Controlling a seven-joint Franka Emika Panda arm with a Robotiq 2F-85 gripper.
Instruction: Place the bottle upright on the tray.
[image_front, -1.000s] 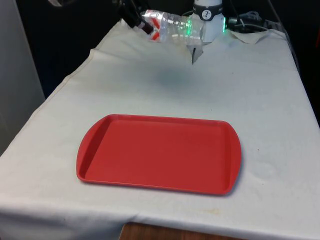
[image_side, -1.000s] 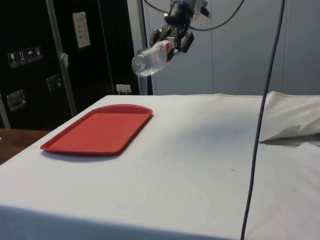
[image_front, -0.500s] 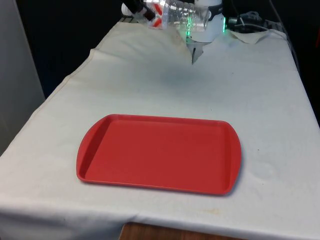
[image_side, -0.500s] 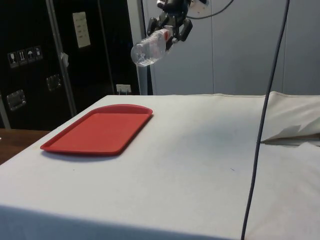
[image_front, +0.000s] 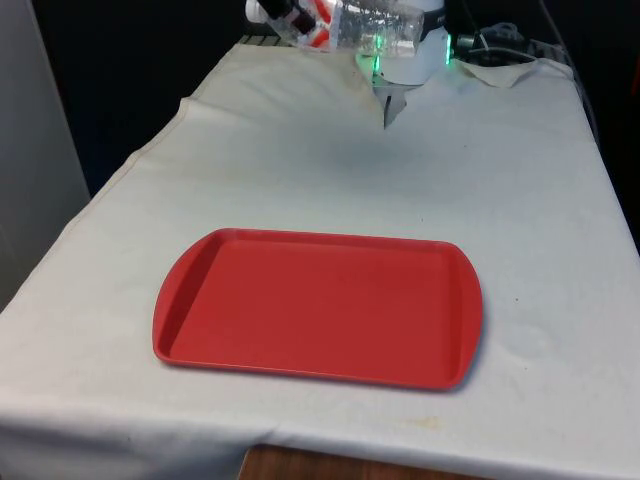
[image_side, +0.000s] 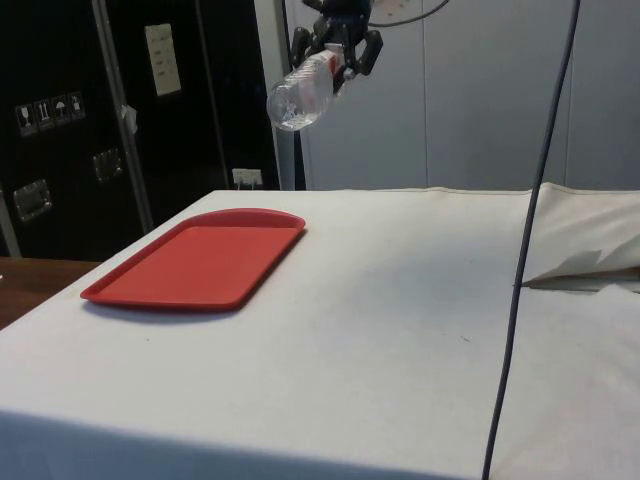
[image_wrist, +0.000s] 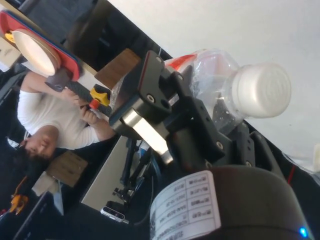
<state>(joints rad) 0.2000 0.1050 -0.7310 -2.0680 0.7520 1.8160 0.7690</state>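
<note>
A clear plastic bottle with a red label and a white cap hangs high over the table's far end, lying nearly level. In the side view the bottle tilts base-down towards the tray. My gripper is shut on its neck end, with one black finger pressed against the label. The side view shows the gripper well above the cloth. A red tray rests flat near the table's front edge with nothing on it, also seen as the tray at the side view's left.
Rumpled white cloth lies at the far end, on the front view's right, and shows as folds in the side view. A dark cable hangs down close to the side camera. A person in a white sleeve is in the wrist view.
The gripper has risen with the bottle still in it, by a good span above the cloth. The tray has not moved.
</note>
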